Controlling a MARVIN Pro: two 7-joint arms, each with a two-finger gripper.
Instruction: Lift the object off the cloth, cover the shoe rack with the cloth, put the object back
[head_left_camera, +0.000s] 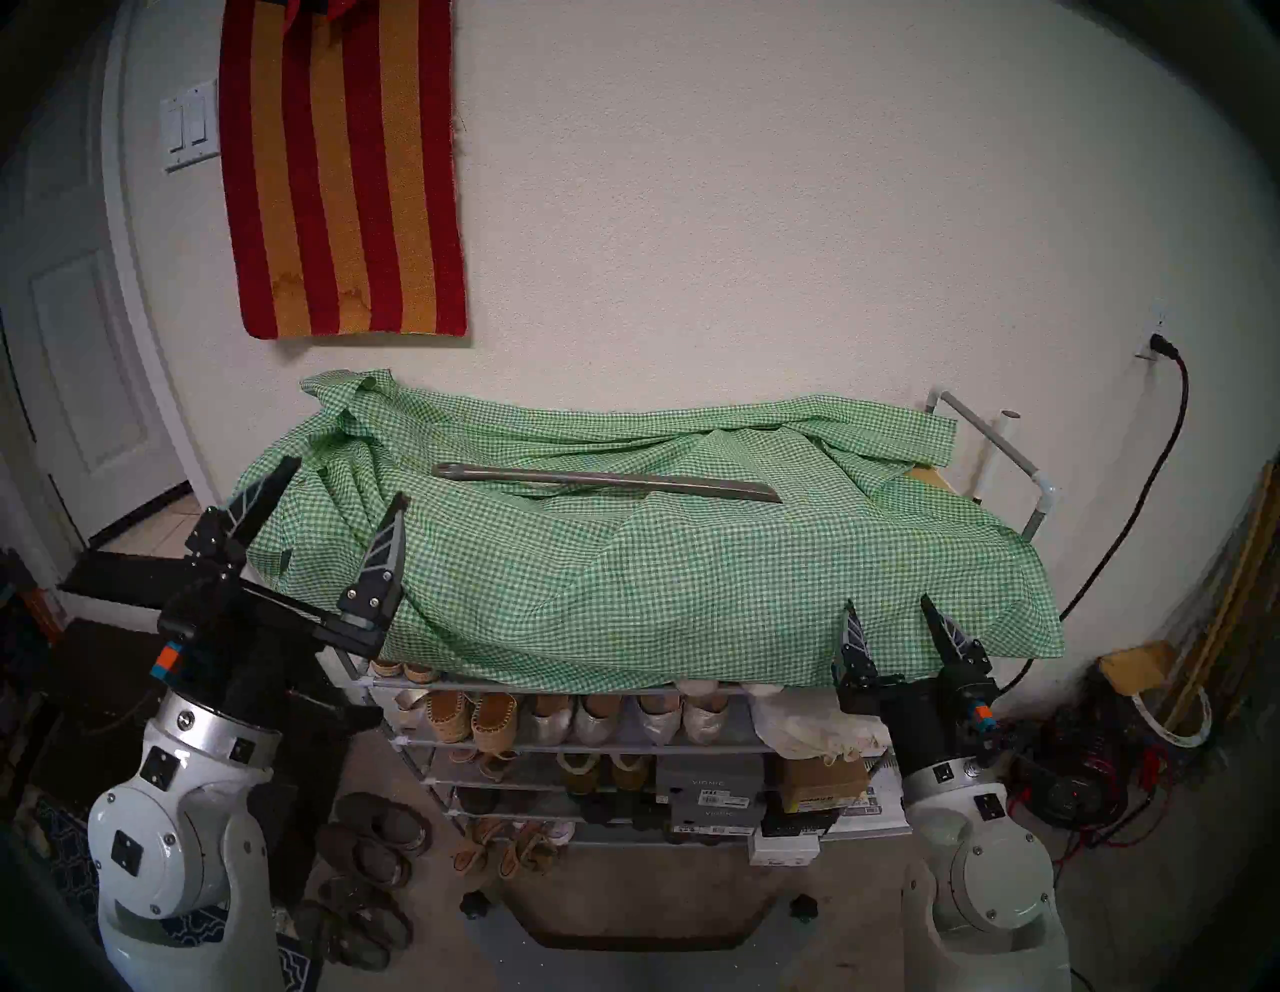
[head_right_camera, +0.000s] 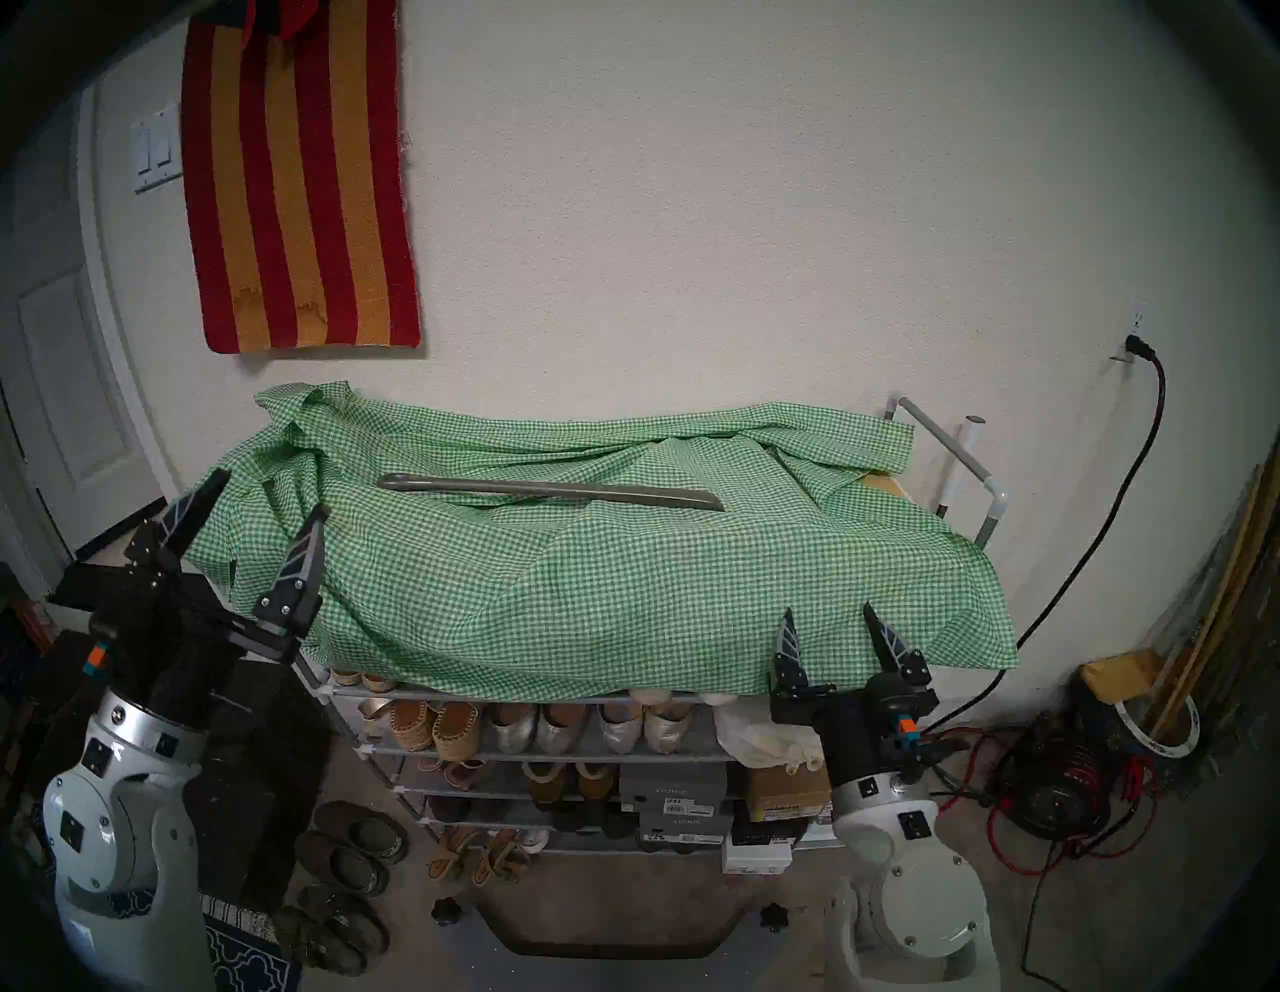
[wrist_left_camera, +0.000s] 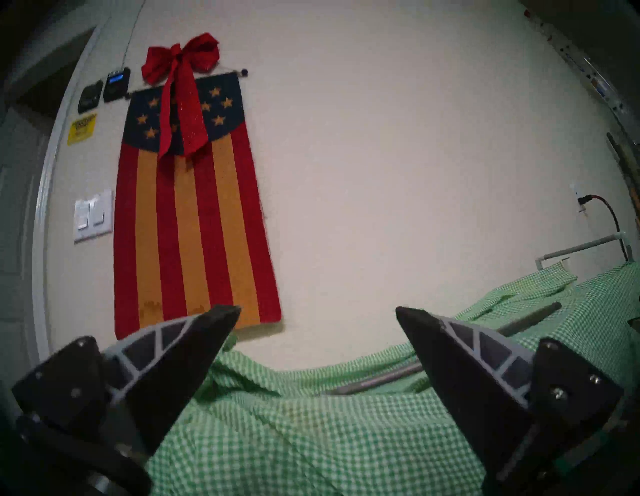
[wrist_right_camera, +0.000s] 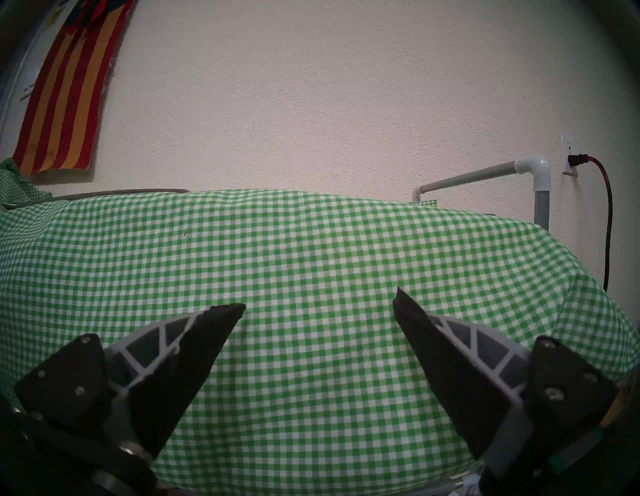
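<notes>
Jaws apart; slim grey shoehorn (head_left_camera: 607, 481), seemingly scooped

Open air above draped cloth (head_left_camera: 623, 575), raised side rail (head_left_camera: 997, 443) at right end, wall close behind

Head pair overlooking draped rack (head_left_camera: 997, 443), wrist views low, facing wall (wrist_left_camera: 381, 138)

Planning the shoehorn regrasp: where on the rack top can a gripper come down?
Smooth cloth between shoehorn and the front edge is free. Behind the shoehorn, cloth bunches toward the wall. Left gripper and right gripper, both open, crowd the front corners.
</notes>
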